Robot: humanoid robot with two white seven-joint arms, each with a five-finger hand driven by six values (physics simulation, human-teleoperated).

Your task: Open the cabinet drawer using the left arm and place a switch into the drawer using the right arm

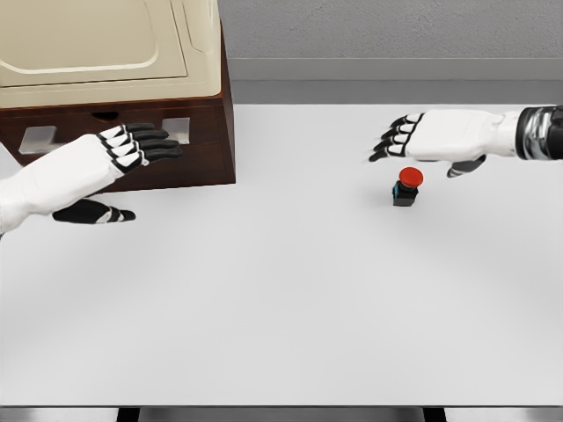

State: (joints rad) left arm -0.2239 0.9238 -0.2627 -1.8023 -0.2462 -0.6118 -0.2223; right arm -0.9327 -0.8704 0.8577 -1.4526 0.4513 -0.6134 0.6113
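head view shows you a dark brown wooden cabinet [189, 163] with a cream box-shaped top at the far left of the white table [281, 308]; take that cabinet as your landmark. its drawer front [106, 132] appears closed, flush with the cabinet face, with pale handle recesses.

your left hand [123, 158] is right in front of the cabinet face, fingers [154, 141] stretched out flat and close together, pointing toward the handle area, thumb hanging apart below. it grips nothing; whether the fingertips touch the drawer front you cannot tell.

the switch, a small black box with a red round button [406, 186], stands upright on the table well to the right of the cabinet. your right hand [431, 141] hovers just behind and above it, fingers slightly curled and loosely spread, holding nothing.

by my reading, you are at the first step: reaching for the drawer. next, hook the left fingers into a handle recess and pull toward you, while the right hand waits before closing on the switch.
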